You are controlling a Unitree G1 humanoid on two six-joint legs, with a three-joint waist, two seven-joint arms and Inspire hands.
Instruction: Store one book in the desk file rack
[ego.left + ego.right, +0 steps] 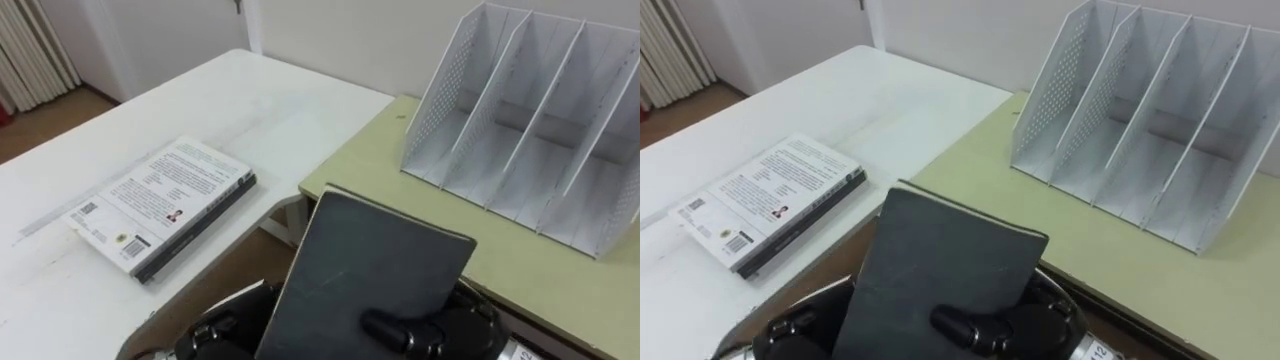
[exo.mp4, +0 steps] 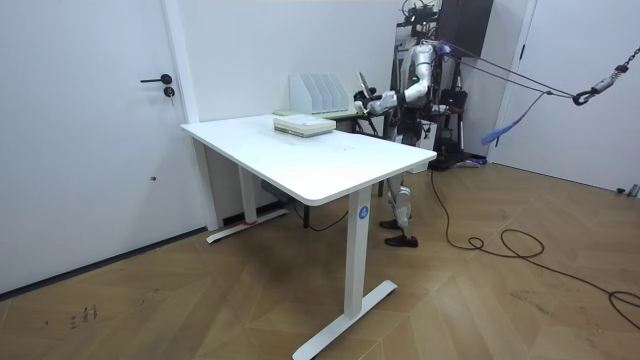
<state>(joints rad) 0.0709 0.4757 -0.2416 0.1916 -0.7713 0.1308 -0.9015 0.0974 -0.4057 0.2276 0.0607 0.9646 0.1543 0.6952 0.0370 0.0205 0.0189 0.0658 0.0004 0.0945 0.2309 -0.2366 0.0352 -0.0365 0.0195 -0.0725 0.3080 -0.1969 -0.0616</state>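
I hold a dark grey book [image 1: 372,268] tilted upright just in front of me, over the near edge of the green desk [image 1: 560,285]. My right hand [image 1: 400,330] is shut on its right edge, with the thumb across the cover. My left hand [image 1: 215,332] sits low at the book's left side, partly behind it. The white perforated file rack [image 1: 530,120] stands on the green desk ahead and to the right, its slots open toward me and holding nothing. In the room view I stand at the green desk with the book [image 2: 362,85] raised near the rack [image 2: 318,92].
A white table [image 1: 260,110] adjoins the green desk on my left. On it lies a stack of books [image 1: 165,205] with a white printed cover on top. A gap with wooden floor shows between the two desks below the held book.
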